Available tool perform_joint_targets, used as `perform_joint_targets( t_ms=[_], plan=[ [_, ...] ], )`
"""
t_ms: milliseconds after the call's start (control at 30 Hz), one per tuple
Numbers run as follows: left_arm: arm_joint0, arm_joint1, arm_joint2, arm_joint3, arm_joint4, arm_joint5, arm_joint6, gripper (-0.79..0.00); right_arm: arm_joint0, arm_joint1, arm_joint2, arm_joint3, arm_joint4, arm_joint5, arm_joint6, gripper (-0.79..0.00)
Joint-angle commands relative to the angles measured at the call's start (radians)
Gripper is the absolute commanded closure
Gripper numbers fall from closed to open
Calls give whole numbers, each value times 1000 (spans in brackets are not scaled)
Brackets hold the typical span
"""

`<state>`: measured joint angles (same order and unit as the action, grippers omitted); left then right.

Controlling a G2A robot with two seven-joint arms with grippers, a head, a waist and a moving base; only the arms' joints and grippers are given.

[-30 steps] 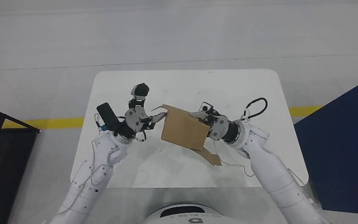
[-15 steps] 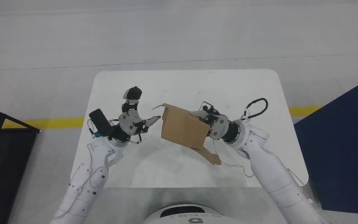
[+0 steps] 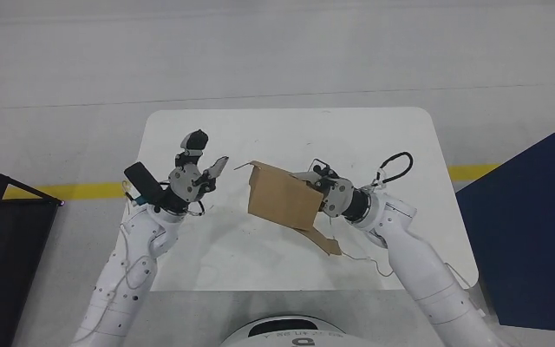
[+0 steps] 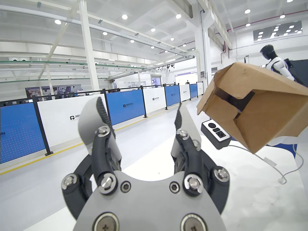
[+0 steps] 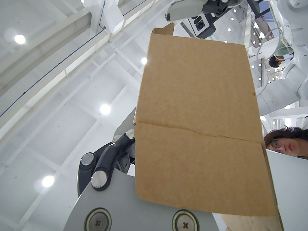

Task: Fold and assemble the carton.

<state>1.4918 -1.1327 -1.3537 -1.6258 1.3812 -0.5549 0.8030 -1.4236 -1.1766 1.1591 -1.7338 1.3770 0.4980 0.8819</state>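
The brown carton (image 3: 282, 198) is held in the air above the middle of the white table (image 3: 381, 139), with a loose flap (image 3: 325, 241) hanging at its near right side. My right gripper (image 3: 320, 185) is shut on the carton's right end. In the right wrist view the carton's flat panel (image 5: 199, 111) covers the fingers. My left gripper (image 3: 212, 169) stands open to the left of the carton, a short gap away, with nothing in it. In the left wrist view its fingertips (image 4: 179, 118) are spread, and the carton's folded end (image 4: 231, 111) faces them, partly closed.
A thin white cable (image 3: 357, 255) lies on the table under the right arm. A small black and white device (image 4: 215, 131) sits on my right wrist, beside the carton. A blue barrier (image 3: 520, 217) stands off the table's right side and a black frame (image 3: 17, 234) off its left.
My left gripper has drawn back to the left, off the carton's end flap it was touching, and now stands apart from it. The carton has stayed in my right gripper with little shift.
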Motion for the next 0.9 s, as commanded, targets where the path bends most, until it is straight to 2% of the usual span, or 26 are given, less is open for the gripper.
perform_joint_targets(
  t_ms=[0,100,133,167,233,367,867],
  plan=[
    [-4,0,-15,9,-22,20,-17,-360,1,0,-5,1,-4,6,-4,0],
    [-17,-2,-7,-4,-33,20,-51,-388,5,-1,-13,0,-10,11,-7,0],
    [-22,-2,1,-13,-26,15,-60,-489,6,-1,-15,1,-10,11,-7,0],
    [-25,-3,12,-24,-17,7,-64,-557,7,-2,-15,2,-8,11,-5,0],
    [-33,-5,35,-35,-8,-6,-70,-643,7,-2,-15,2,-6,5,-5,0],
    [-45,-9,73,-36,5,-31,-66,-690,7,-3,-14,2,0,-1,-5,0],
    [-20,0,77,-60,72,-100,16,-683,8,-4,-8,8,16,-7,-17,0]
  ],
)
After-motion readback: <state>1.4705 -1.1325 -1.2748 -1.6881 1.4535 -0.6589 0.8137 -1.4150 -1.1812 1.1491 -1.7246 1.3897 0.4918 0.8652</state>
